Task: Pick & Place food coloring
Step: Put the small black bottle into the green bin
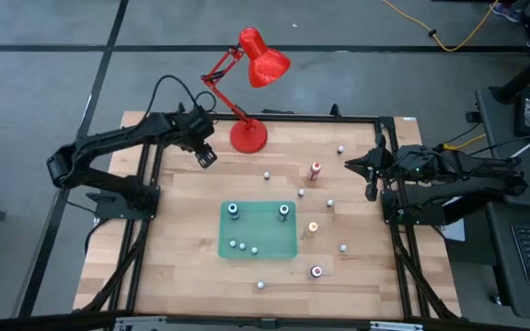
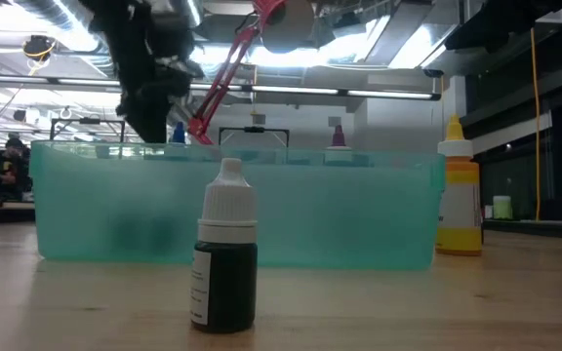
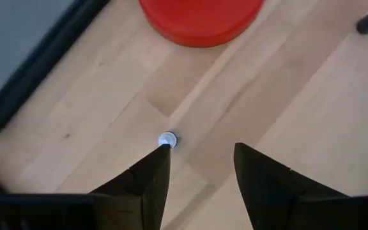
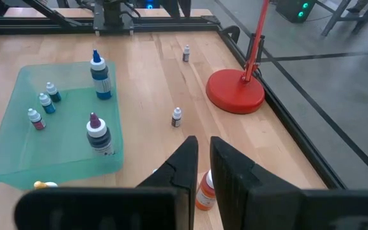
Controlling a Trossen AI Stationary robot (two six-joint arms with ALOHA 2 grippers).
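Small food coloring bottles with pale caps stand scattered on the wooden table (image 1: pixel 182 221); among them are a red-orange one (image 1: pixel 315 170), a yellow-orange one (image 1: pixel 313 227) and a dark one (image 2: pixel 224 258). Several more stand inside the green tray (image 1: pixel 259 230). My left gripper (image 3: pixel 200 153) is open and hovers by the lamp base. One bottle's white cap (image 3: pixel 167 139) shows far below, beside one fingertip, untouched. My right gripper (image 4: pixel 203 156) is shut and empty near the table's right edge, with the red-orange bottle (image 4: pixel 203 188) below its fingers.
A red desk lamp stands on its round base (image 1: pixel 248 136) at the table's far edge, close to my left gripper. The green tray's walls (image 2: pixel 232 205) rise in the table's middle. A black frame (image 1: pixel 389 165) runs around the table.
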